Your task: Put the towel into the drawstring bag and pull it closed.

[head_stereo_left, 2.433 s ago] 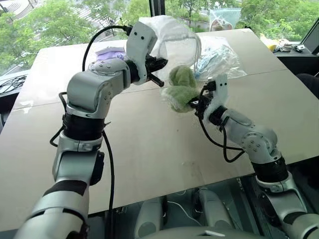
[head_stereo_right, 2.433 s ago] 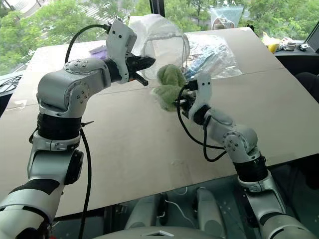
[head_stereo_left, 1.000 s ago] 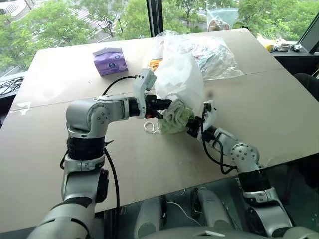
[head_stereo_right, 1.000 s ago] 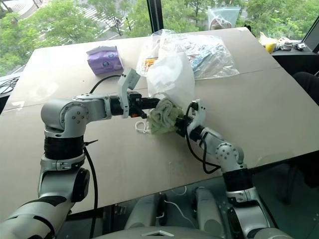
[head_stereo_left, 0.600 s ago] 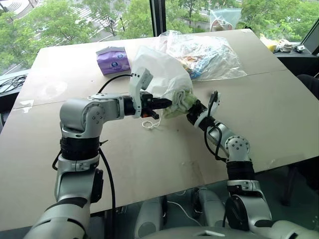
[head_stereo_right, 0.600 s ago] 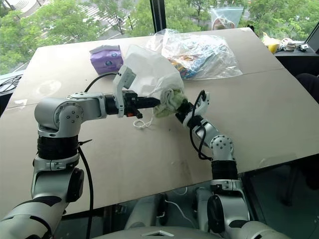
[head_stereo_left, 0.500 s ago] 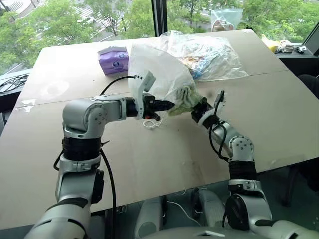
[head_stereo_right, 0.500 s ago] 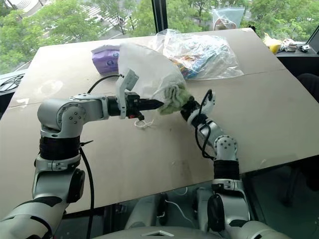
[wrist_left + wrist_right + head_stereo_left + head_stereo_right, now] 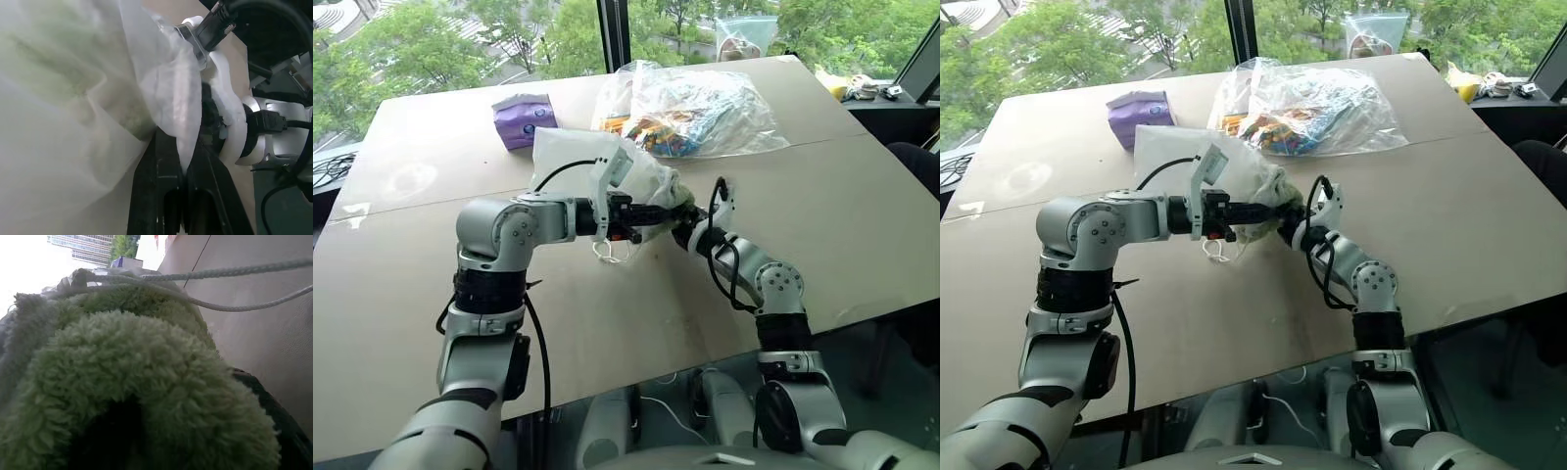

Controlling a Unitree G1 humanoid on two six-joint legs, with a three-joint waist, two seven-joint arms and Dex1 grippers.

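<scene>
The small, fluffy light green terry towel (image 9: 146,396) is sitting in the mouth of the thin translucent white fabric drawstring bag (image 9: 570,157), which is lying on the tan table (image 9: 842,206) with its closed end pointing away from the robot. The towel is lying directly ahead of the right gripper (image 9: 1285,227), pressed close against it, so the push line is running along the bag's long axis, from mouth to closed end. The right gripper's fingers are parted. The left gripper (image 9: 182,164) is pinching the bag's rim fabric, fingers together, holding the mouth up beside the towel. The thin white cord drawstrings (image 9: 1216,251) are trailing loose on the table below the mouth. The right arm is judged nearer for seating the towel deeper. A clear crinkly plastic bag of colourful sticks (image 9: 705,103) and a purple packet (image 9: 521,117) are lying beyond.
</scene>
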